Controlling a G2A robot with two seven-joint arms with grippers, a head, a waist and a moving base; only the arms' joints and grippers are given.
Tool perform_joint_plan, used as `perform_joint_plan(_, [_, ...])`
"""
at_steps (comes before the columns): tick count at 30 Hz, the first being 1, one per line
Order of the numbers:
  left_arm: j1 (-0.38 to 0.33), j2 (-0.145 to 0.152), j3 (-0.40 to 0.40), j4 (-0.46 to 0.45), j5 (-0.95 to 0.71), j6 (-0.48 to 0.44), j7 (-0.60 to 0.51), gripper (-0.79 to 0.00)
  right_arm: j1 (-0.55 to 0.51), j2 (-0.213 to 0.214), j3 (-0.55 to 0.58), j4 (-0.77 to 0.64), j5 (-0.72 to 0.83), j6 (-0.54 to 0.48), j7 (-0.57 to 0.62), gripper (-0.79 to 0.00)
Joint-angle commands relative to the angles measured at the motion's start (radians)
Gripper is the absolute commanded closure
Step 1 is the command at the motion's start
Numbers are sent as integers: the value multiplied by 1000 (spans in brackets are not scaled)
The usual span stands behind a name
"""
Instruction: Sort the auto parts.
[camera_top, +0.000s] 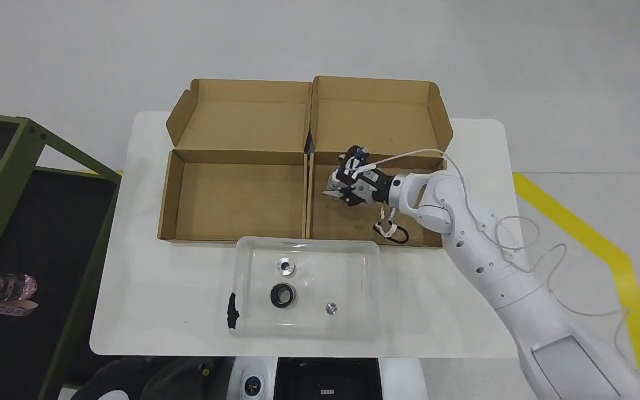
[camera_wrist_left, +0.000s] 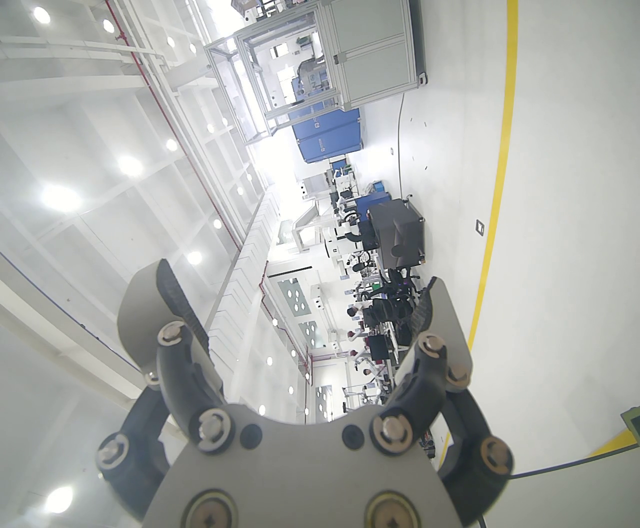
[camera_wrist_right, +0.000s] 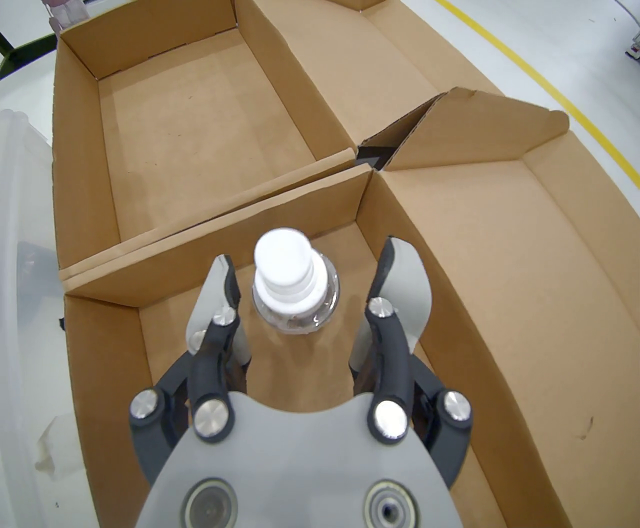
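Over white counter (camera_top: 140, 300), held right pincer (camera_wrist_right: 308, 254) wide open and empty, either side of white-capped part (camera_wrist_right: 285, 280) inside box (camera_wrist_right: 500, 260). Could have knocked part over by bumping its cap.

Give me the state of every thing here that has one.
left box, lid open.
right box, lid open, white-capped part inside.
white-capped part, upright, not gripped.
clear bin, uncovered, three parts inside.
right gripper, open, straddling the white-capped part.
left gripper, open, holding nothing.
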Motion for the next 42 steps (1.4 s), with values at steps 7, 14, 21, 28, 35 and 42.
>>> perform_joint_plan(7, [0,0,0,0,0,0,0,-785,-76,30,103,-167,71,-30,61,-785])
perform_joint_plan(14, [0,0,0,0,0,0,0,-785,-188,64,201,-388,105,-56,168,-785])
perform_joint_plan(21, [0,0,0,0,0,0,0,-785,-299,88,262,-576,177,-61,283,-785])
perform_joint_plan(28, [0,0,0,0,0,0,0,-785,-379,108,275,-709,241,-136,367,-785])
perform_joint_plan(35, [0,0,0,0,0,0,0,-785,-442,119,251,-774,227,-159,394,-785])
perform_joint_plan(42, [0,0,0,0,0,0,0,-785,-483,125,188,-803,221,-175,438,-785])
